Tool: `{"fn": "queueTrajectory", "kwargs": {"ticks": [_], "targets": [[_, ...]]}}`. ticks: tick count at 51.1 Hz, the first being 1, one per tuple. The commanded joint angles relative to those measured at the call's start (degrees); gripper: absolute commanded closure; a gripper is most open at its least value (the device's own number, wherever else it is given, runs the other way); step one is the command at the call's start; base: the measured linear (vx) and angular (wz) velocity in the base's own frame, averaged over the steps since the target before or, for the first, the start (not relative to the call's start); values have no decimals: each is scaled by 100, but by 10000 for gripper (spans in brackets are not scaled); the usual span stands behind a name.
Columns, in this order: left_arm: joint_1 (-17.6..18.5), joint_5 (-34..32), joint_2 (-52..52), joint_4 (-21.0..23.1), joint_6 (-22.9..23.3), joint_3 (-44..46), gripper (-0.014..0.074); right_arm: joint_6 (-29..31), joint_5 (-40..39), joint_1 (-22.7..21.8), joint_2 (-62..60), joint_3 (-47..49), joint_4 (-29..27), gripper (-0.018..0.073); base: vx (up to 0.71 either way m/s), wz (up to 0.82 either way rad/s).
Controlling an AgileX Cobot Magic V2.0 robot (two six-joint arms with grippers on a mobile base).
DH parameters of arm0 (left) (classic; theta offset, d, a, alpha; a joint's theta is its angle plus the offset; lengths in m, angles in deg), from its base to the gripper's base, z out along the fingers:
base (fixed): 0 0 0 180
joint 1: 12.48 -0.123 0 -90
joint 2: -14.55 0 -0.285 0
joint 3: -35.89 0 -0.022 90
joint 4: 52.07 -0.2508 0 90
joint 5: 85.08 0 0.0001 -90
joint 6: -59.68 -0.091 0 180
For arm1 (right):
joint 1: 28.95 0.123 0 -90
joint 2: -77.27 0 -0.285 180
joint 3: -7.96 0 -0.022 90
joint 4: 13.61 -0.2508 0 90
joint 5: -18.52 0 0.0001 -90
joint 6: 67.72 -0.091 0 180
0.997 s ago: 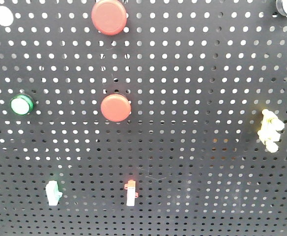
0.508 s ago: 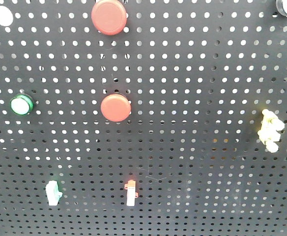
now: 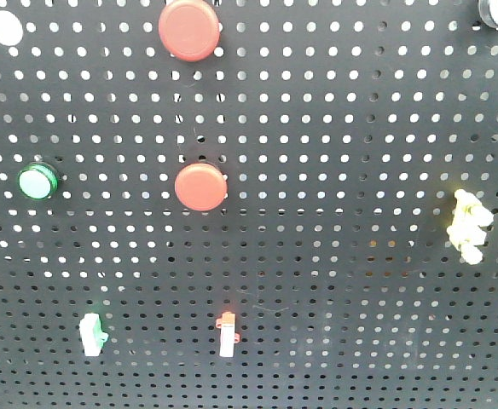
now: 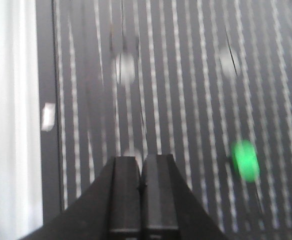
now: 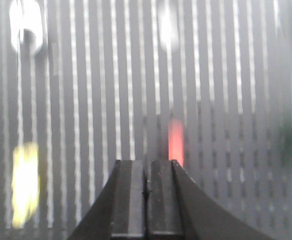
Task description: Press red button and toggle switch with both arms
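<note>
Two red round buttons are fixed on the black pegboard (image 3: 360, 128) in the front view: one at the top (image 3: 188, 29) and one in the middle (image 3: 201, 187). A small switch with a red top (image 3: 226, 333) sits low in the middle. No arm shows in the front view. My left gripper (image 4: 141, 161) is shut and empty in the blurred left wrist view, with a green blur (image 4: 245, 160) to its right. My right gripper (image 5: 146, 164) is shut and empty, with a red blur (image 5: 176, 141) just beyond its right finger.
A green round button (image 3: 37, 181) sits at the left. A green-tipped white switch (image 3: 91, 333) sits at the lower left. A yellow-white part (image 3: 469, 225) sits at the right and shows as a yellow blur in the right wrist view (image 5: 25, 182). A white cap (image 3: 7, 26) sits at the top left.
</note>
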Motion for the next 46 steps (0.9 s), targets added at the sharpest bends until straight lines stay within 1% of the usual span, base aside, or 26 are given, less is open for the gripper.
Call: {"fn": "queueTrajectory", "kwargs": {"ticks": [1, 4, 7, 11, 16, 19, 20, 24, 28, 35, 39, 43, 46], "targets": [[17, 20, -801, 42, 15, 953, 595, 45, 34, -40, 634, 771, -82, 562, 0, 0], [17, 115, -1134, 42, 15, 1389, 595, 15, 34, -40, 887, 986, -224, 562, 0, 0], [17, 134, -1364, 42, 15, 1634, 595, 15, 24, -40, 1058, 1081, -357, 562, 0, 0], [17, 251, -1508, 42, 44, 1753, 595, 15, 56, -40, 1165, 1076, -592, 562, 0, 0], [17, 294, -1514, 42, 246, 1779, 595, 21, 225, -40, 1195, 1076, -1047, 562, 0, 0], [29, 311, -1528, 42, 350, 1784, 595, 21, 246, -40, 1195, 1076, -1214, 562, 0, 0], [298, 591, -1801, 235, 351, 1969, 595, 26, 251, -40, 1195, 1076, -1353, 562, 0, 0], [646, 810, -2142, 319, 205, 2199, 595, 75, 251, -40, 1195, 1076, -1353, 562, 0, 0], [1137, 989, -2531, 326, -114, 2519, 595, 85, 251, -40, 1209, 1076, -1336, 562, 0, 0], [2299, 1255, -3228, 326, -810, 3203, 595, 85, 251, -40, 1273, 1076, -1331, 562, 0, 0], [2952, 1380, -3571, 326, -1134, 3585, 595, 85, 251, -40, 1362, 1076, -1331, 562, 0, 0], [3434, 1465, -3844, 316, -1314, 3884, 595, 79, 258, -40, 1442, 1076, -1331, 562, 0, 0], [3682, 1472, -4019, 318, -1376, 4050, 595, 79, 258, -40, 1493, 1076, -1331, 562, 0, 0]]}}
